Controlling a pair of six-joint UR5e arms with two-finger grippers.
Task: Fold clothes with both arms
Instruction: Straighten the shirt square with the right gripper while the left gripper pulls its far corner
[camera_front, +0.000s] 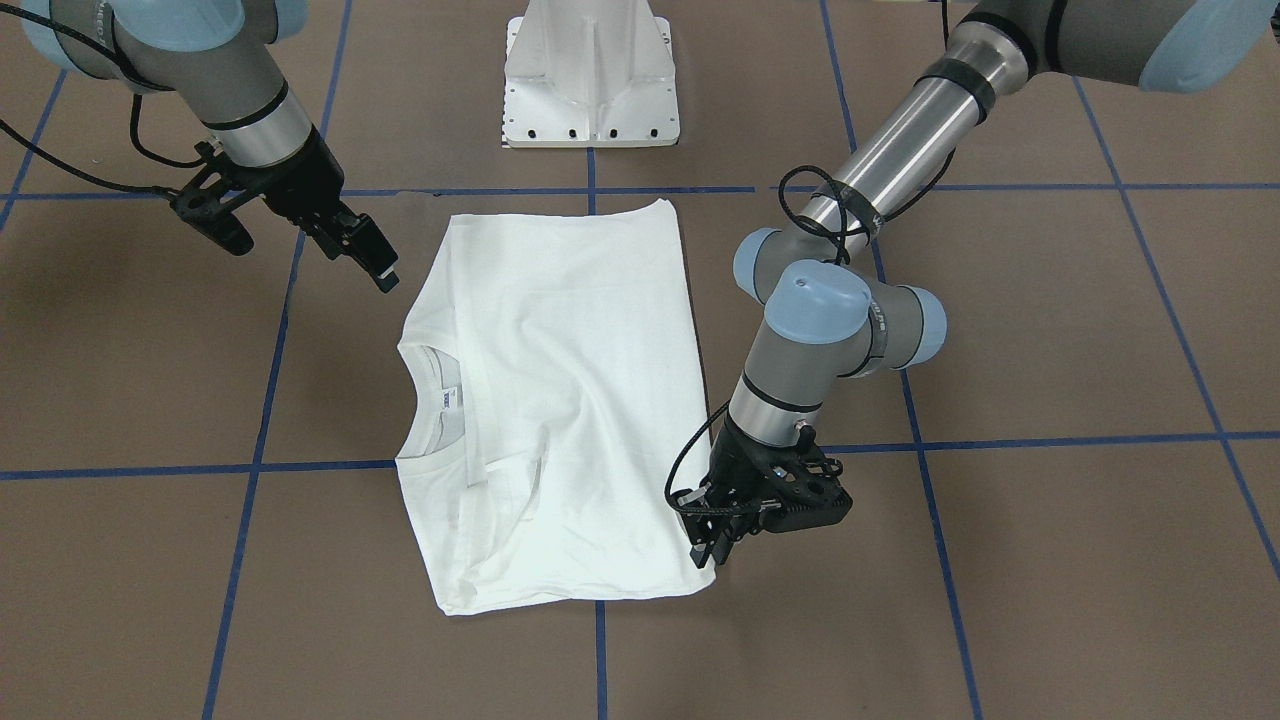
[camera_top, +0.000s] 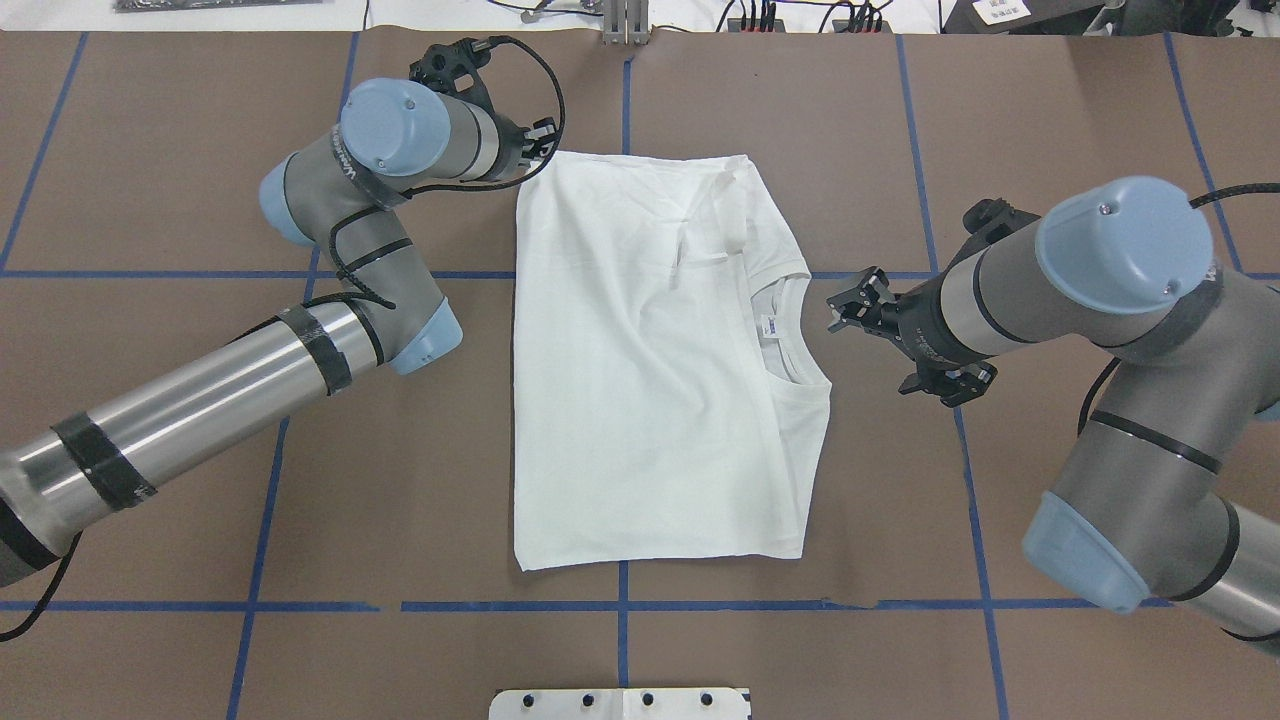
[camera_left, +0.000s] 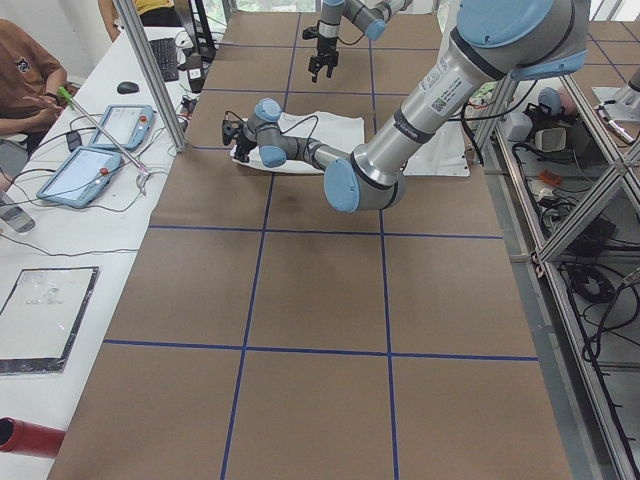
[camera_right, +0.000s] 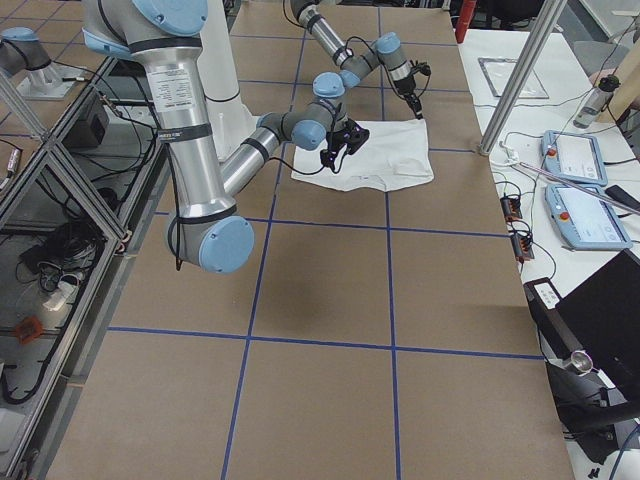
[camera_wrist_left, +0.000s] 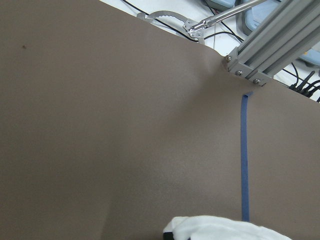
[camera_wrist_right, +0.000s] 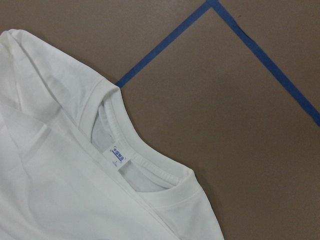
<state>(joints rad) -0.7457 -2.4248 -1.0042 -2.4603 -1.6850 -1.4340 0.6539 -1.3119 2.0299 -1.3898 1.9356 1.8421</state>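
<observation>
The white shirt (camera_top: 650, 400) lies flat on the brown table, folded into a long rectangle with the sleeves turned in. Its collar and blue-and-white neck label (camera_top: 771, 328) face my right side. No printed text shows except on the label. My left gripper (camera_top: 540, 145) is down at the shirt's far hem corner. In the front view its fingers (camera_front: 705, 550) look closed on that corner, and white cloth (camera_wrist_left: 225, 227) shows at the bottom of the left wrist view. My right gripper (camera_top: 845, 305) is open and empty, held above the table just beside the collar. The right wrist view shows the collar and label (camera_wrist_right: 118, 153).
The white pedestal base (camera_front: 590, 80) stands on the robot's side of the shirt. Blue tape lines (camera_top: 620, 605) grid the brown table. An aluminium post (camera_wrist_left: 270, 45) and cables stand at the far table edge, with tablets (camera_left: 95, 150) on the bench beyond.
</observation>
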